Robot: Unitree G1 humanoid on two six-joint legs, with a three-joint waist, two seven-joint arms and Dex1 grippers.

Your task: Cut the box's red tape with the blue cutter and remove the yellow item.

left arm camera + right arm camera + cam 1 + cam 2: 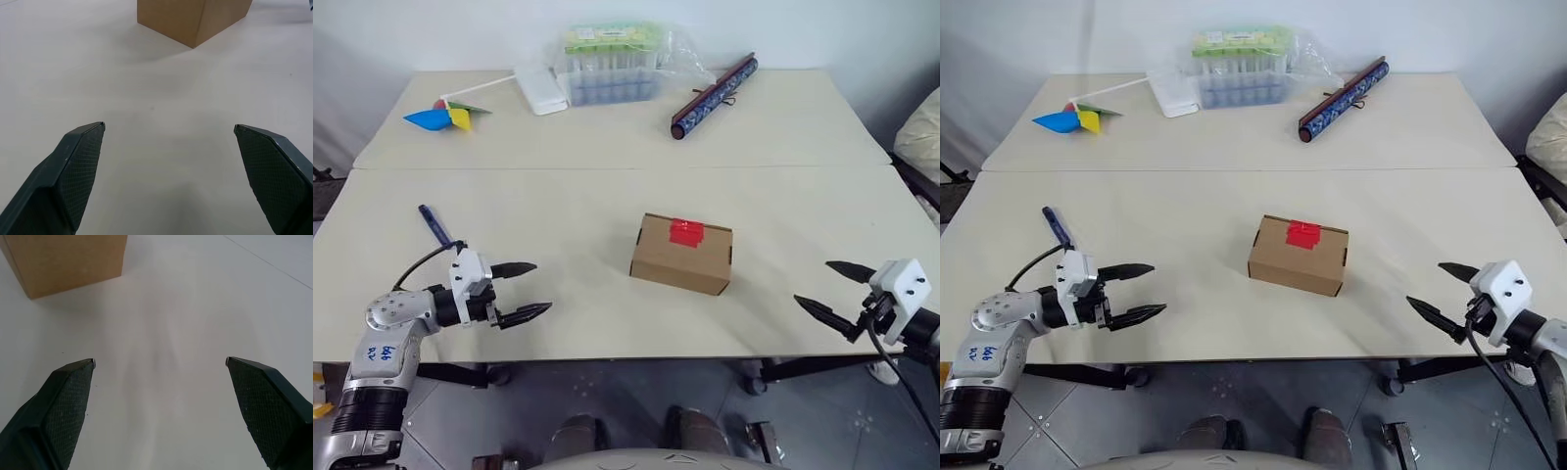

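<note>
Sitting closed near the middle of the near worktop, the box stands a little toward the right edge, with the red tape across its top seam, nearer the box's far side. The blue cutter lies flat close to the left edge, well apart from the box, angled with one end toward the far side. The left pincer hovers over the near-left part of the worktop, just beside the cutter's near end but not touching it; its two black fingers stand wide apart and hold nothing, pointing toward the box. The right pincer hangs by the near right corner, fingers likewise spread wide and empty, aimed back at the box. On the far worktop, a pinwheel lies by the left edge, a clear tube case at the far edge with a white flat box beside it, and a dark patterned roll lies to their right.
</note>
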